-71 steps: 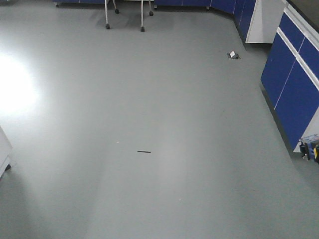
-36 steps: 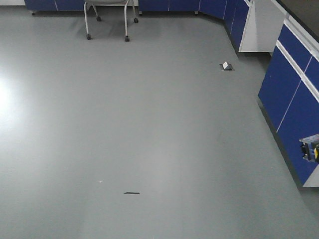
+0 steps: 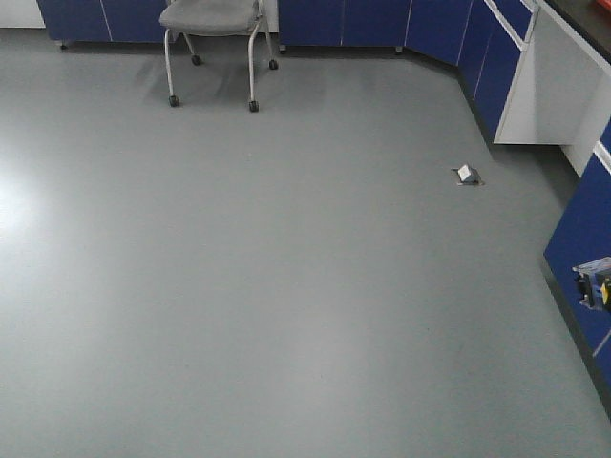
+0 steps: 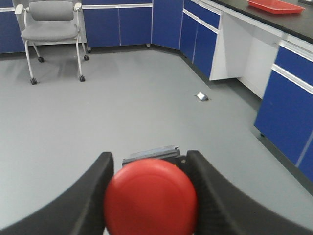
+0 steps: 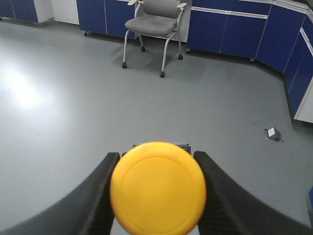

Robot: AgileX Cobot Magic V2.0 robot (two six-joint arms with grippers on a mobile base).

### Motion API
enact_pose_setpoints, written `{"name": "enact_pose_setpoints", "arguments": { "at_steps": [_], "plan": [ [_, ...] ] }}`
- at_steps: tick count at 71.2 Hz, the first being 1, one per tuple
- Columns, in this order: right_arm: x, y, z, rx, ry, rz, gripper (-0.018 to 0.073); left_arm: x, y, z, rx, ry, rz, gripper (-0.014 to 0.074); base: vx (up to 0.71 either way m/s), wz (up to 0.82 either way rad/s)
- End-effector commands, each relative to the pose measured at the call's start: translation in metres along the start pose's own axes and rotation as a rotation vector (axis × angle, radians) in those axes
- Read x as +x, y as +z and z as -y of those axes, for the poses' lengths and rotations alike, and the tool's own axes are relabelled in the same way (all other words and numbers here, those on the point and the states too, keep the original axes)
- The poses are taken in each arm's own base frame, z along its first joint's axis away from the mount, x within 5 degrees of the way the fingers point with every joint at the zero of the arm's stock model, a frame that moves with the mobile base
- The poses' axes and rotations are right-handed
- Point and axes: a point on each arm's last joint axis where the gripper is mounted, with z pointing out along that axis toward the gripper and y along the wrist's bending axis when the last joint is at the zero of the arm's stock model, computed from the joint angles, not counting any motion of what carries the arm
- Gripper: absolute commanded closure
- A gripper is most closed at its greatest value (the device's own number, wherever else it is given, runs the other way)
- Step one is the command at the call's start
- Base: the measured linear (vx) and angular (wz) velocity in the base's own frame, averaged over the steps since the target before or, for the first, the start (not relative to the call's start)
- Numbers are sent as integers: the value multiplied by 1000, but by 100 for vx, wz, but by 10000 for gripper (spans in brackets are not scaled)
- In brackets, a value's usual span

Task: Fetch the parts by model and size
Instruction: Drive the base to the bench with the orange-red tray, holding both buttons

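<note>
- Front view: a grey wheeled chair is seen at 11 o'clock on grey floor.
- Left wrist view: a red mushroom-cap push-button switch is held at 6 o'clock by the black left gripper; the contents of a red plastic tray at 1 o'clock cannot be told.
- Right wrist view: a yellow-capped push-button switch is clamped by the right gripper; either could be shaken loose by a base jolt.

Left claw clamped on red switch; right claw, yellow switch.
</note>
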Motion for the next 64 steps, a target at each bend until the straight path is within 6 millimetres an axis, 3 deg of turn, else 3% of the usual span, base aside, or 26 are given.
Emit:
{"name": "enact_pose_setpoints", "arguments": {
  "at_steps": [1,64],
  "plan": [
    [-16,-4,2,19,-7,105,564,-13,-2,2,22,2,86,603,66,10],
    [-16,-4,2,19,-7,104,564,-13,-2,2,22,2,85,603,66,-3]
  ]
}}
